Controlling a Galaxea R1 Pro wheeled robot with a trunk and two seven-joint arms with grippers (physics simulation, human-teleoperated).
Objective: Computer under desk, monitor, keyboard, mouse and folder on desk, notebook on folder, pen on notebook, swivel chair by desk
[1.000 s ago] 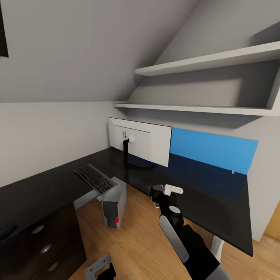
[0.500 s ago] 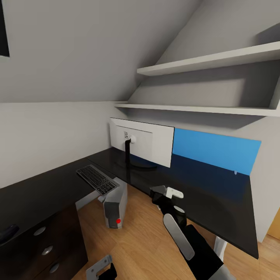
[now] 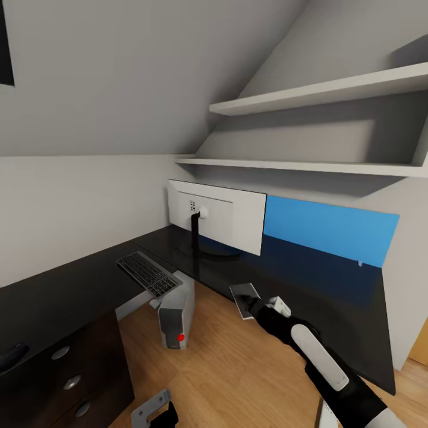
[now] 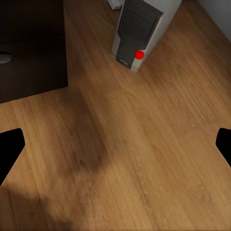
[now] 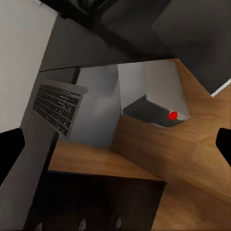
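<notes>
The computer point(image 3: 176, 317) stands on the wooden floor point(image 3: 238, 368) under the desk point(image 3: 333, 309). The keyboard point(image 3: 148, 273) overhangs the desk edge above it, near the monitor point(image 3: 229, 217). The right gripper point(image 3: 245, 300) hovers beside the desk edge, fingers spread, holding nothing; the left gripper point(image 3: 153, 411), low over the floor, is likewise spread.

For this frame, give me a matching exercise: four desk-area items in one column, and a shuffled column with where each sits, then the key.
Column 1
1. monitor
2. keyboard
3. computer
4. blue panel

Column 2
A. standing on the wood floor, red dot on its front
B. against the wall, beyond the desk's far edge
C. on the desk, its white back facing the camera
D. lying flat at the desk's edge, overhanging it above the computer

Pairs: 1-C, 2-D, 3-A, 4-B
</notes>
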